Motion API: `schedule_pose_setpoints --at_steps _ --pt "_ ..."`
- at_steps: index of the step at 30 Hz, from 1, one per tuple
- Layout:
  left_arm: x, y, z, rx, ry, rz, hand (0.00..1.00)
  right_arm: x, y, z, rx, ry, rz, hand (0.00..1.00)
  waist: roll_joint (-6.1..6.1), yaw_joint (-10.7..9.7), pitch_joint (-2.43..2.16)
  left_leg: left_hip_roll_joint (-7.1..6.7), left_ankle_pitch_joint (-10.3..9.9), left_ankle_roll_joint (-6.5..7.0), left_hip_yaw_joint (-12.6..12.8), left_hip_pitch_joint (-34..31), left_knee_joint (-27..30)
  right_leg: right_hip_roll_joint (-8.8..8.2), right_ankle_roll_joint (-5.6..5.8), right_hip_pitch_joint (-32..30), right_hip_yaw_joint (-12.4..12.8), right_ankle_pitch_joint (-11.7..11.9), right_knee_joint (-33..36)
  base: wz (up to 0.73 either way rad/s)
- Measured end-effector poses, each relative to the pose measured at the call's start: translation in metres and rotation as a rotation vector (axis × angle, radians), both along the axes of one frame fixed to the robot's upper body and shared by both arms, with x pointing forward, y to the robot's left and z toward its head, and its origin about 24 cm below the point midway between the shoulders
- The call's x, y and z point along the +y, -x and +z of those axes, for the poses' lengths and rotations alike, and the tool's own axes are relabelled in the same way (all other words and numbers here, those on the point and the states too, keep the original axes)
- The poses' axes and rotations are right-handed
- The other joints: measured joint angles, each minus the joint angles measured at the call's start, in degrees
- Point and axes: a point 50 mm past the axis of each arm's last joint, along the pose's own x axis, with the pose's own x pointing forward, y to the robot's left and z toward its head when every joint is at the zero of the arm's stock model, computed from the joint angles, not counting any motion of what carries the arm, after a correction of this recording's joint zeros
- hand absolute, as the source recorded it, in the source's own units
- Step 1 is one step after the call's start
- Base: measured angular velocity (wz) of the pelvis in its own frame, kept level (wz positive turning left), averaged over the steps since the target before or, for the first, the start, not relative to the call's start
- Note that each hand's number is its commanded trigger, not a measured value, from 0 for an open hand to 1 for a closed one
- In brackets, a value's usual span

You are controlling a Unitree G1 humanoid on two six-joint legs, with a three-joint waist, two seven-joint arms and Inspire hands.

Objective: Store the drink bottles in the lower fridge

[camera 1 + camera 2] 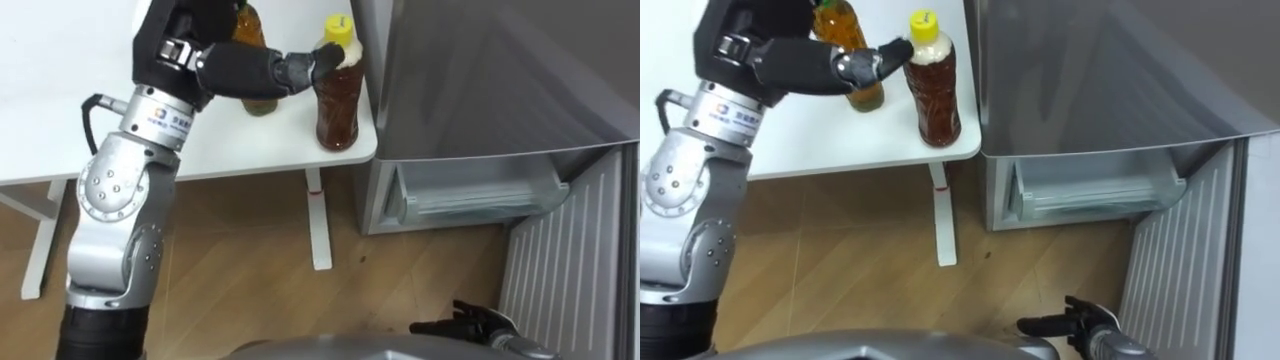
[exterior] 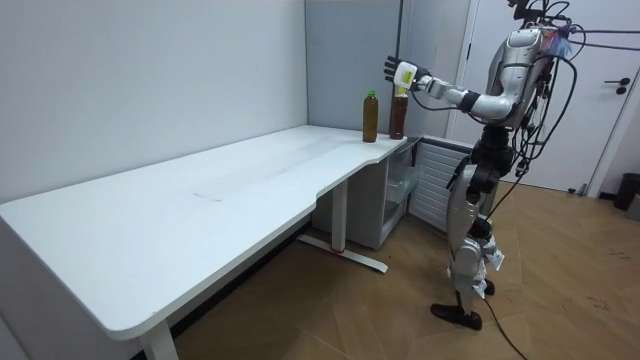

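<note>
White table [image 1: 60, 110] against grey wall [image 2: 130, 80] — white leg [image 1: 318, 230], wood floor [image 1: 240, 270].

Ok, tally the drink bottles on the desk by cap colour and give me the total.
yellow-capped bottle: 1
green-capped bottle: 1
Total: 2

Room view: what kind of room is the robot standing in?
Probably an office-like test room, not a real kitchen: a long white desk on white legs, a tall grey fridge with its lower door open beside it, and a wood-look floor.
</note>
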Motion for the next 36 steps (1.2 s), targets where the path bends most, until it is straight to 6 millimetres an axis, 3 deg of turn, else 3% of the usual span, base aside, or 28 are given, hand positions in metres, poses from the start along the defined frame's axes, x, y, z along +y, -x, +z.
schedule_pose_setpoints --at_steps 16,36 --pt "-0.005 0.001 -0.028 0.142 -0.039 -0.094 0.0 0.001 -0.005 0.001 -0.015 -0.018 0.019 0.0 -0.3 -1.22 0.01 0.06 -0.02 0.03 0.05 -1.02 0.36 0.02 -0.02 -1.47 0.18 0.01 0.48 0.0" --pt "-0.005 0.002 -0.03 0.15 -0.045 -0.13 0.0 0.001 -0.005 0.002 -0.014 -0.039 0.027 0.0 -0.66 -0.97 0.05 0.1 -0.14 0.2 0.24 -0.88 0.4 0.08 -0.06 -1.94 1.17 0.04 0.87 -0.02"
